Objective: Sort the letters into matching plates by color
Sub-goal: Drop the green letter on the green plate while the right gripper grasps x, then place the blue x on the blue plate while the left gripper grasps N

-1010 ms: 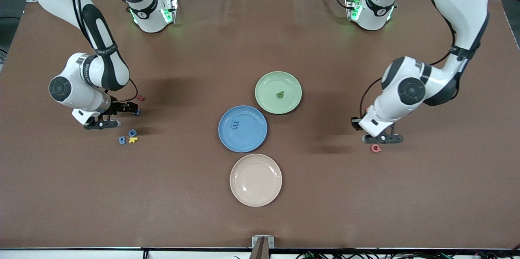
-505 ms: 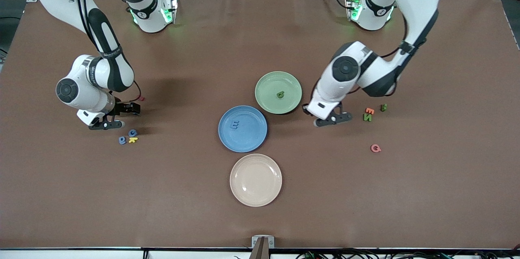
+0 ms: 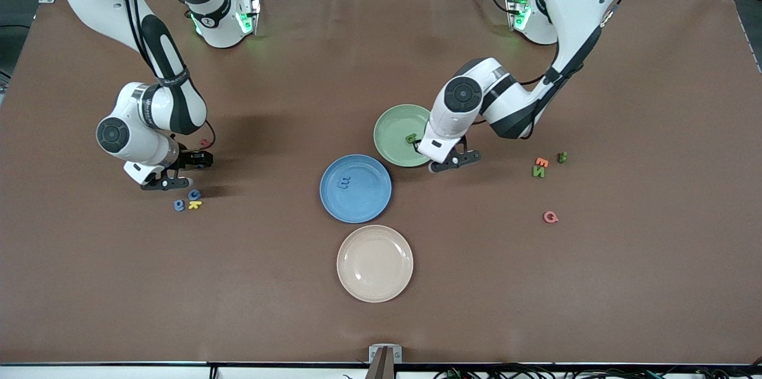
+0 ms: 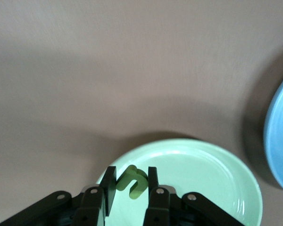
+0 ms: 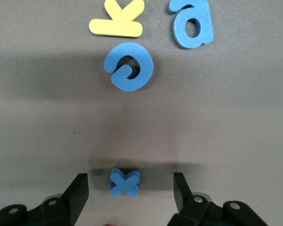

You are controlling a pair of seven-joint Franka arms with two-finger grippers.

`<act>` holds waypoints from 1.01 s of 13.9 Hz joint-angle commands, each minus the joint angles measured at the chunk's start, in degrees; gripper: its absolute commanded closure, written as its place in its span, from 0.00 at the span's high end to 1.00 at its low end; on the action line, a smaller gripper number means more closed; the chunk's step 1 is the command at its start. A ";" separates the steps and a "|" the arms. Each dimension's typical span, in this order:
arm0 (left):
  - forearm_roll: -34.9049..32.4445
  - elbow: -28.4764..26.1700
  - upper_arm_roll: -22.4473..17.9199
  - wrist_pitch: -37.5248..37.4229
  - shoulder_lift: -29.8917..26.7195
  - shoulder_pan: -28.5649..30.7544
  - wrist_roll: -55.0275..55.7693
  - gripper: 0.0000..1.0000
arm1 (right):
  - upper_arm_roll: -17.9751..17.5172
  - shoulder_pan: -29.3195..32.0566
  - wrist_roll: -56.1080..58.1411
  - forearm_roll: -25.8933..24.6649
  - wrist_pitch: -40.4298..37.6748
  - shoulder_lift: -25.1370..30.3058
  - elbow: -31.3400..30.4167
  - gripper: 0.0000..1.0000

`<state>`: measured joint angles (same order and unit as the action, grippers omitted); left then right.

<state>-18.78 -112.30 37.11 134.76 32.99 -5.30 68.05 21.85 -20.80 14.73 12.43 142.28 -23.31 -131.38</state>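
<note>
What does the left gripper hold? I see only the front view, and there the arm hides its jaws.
Observer: In the left wrist view, the left gripper holds a dark green letter between its jaws, over the pale green plate.
Operator: Is the right gripper on a letter too?
Observer: Not yet. The right gripper is low, with its jaws open on both sides of a blue X that lies on the table; a gap shows on each side.
Operator: What shapes are the letters next to it?
Observer: A round blue letter, a yellow K and a blue a.
</note>
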 commanded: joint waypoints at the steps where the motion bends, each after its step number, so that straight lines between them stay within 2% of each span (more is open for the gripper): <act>1: -1.08 0.68 -0.28 -0.20 1.99 -1.64 3.66 0.07 | 0.04 -0.11 -0.66 0.32 0.89 -0.07 -0.46 0.65; 2: -1.08 0.42 -0.28 -0.38 2.08 -2.16 4.54 0.09 | 0.04 -0.20 -0.66 0.32 0.89 -0.07 -0.46 0.60; 3: -1.17 0.42 -0.28 -0.55 2.08 -2.52 5.60 0.18 | -0.05 -0.20 -0.66 0.32 0.89 -0.07 -0.37 0.55; 4: -1.17 0.33 -0.28 -0.73 2.08 -2.52 5.95 0.44 | -0.05 -0.20 -0.66 0.32 0.89 -0.07 -0.37 0.48; 5: -1.17 0.33 -0.28 -0.82 2.08 -2.52 6.13 0.83 | -0.14 -0.20 -0.66 0.32 0.89 -0.07 -0.37 0.42; 6: -1.17 0.33 -0.37 -0.82 1.99 -2.43 5.79 1.00 | -0.31 -0.20 -0.66 0.32 0.89 -0.07 -0.28 0.37; 9: -1.17 0.50 -0.46 -0.99 0.51 -0.51 5.96 1.00 | -0.49 -0.38 -0.66 0.32 0.72 -0.07 -0.19 0.24; 10: -1.34 0.42 -0.55 -0.99 -0.63 0.80 5.52 1.00 | -0.49 -1.07 -0.75 0.32 0.54 0.02 -0.11 0.23; 12: -5.98 0.50 -0.28 -3.78 -2.48 5.10 4.82 1.00 | -0.49 -1.87 -1.27 0.32 -1.38 0.54 0.68 0.21; 14: -8.29 0.68 -0.28 -4.68 -3.72 8.62 1.32 1.00 | -0.31 -4.41 -6.87 0.14 -9.17 2.03 4.36 0.21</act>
<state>-25.18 -110.96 36.54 131.72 31.92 0.43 71.71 21.47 -22.83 12.69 12.48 139.34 -23.02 -129.99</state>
